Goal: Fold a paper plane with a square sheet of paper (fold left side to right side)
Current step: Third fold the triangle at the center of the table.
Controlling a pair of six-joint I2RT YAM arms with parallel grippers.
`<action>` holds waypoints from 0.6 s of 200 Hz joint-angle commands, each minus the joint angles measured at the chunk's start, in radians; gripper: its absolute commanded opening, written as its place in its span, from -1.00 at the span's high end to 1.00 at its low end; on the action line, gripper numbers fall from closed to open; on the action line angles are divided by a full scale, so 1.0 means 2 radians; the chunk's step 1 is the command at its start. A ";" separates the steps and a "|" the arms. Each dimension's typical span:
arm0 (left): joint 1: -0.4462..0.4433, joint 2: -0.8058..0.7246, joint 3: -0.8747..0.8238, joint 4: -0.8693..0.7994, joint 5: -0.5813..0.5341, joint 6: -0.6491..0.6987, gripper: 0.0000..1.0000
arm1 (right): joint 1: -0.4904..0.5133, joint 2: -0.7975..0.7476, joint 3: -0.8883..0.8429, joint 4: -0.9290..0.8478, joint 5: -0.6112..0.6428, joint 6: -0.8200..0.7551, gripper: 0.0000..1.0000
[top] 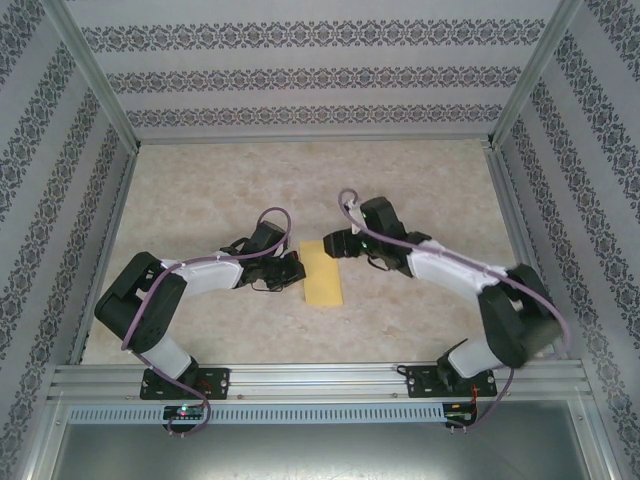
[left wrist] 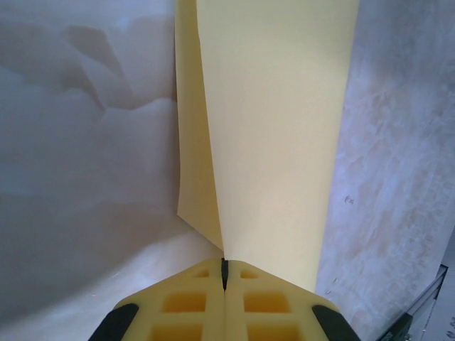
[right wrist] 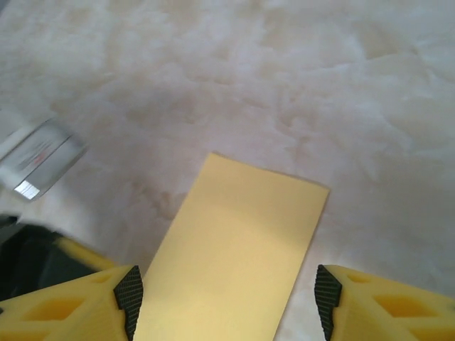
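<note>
Two layers to the paper (top: 322, 275), folded into a narrow yellow strip. Lies flat near mid-table between the two arms, long side running away from the bases. From the left wrist, one layer broad and lit, the second a shaded sliver along its left, both converging toward the near edge. From the right wrist, a plain rectangle with one short end and its square corners pointing away.

Pinched at its left long edge by the left gripper (top: 297, 272). Pads (left wrist: 192, 305) pressed together with no gap (paper running straight into the seam between them).

At the strip's far end, the right gripper (top: 330, 246), spread wide. One black-edged fingertip (right wrist: 130, 298) on each side of the strip, set apart a little wider than the strip itself; touching it or not, cannot tell.

Underneath, the table (top: 430, 190): pale beige, marbled, matte, softly shadowed beside the paper.

Round it, an aluminium frame (top: 320, 378), with both arm bases bolted to its near rail and uprights rising at the corners. Beyond that, walls (top: 320, 60) on three sides, white with bands of grey floral pattern. Purple cable (top: 275, 215) looped over each arm.
</note>
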 commanded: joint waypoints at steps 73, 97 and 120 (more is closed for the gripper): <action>-0.001 -0.011 0.016 0.015 0.030 -0.041 1.00 | 0.242 -0.097 -0.130 0.012 0.203 -0.101 -0.53; 0.000 -0.012 0.016 0.013 0.029 -0.040 1.00 | 0.266 -0.049 -0.099 0.004 0.220 -0.123 -0.54; 0.000 -0.012 0.016 0.008 0.027 -0.038 1.00 | 0.274 -0.010 -0.073 -0.003 0.226 -0.139 -0.53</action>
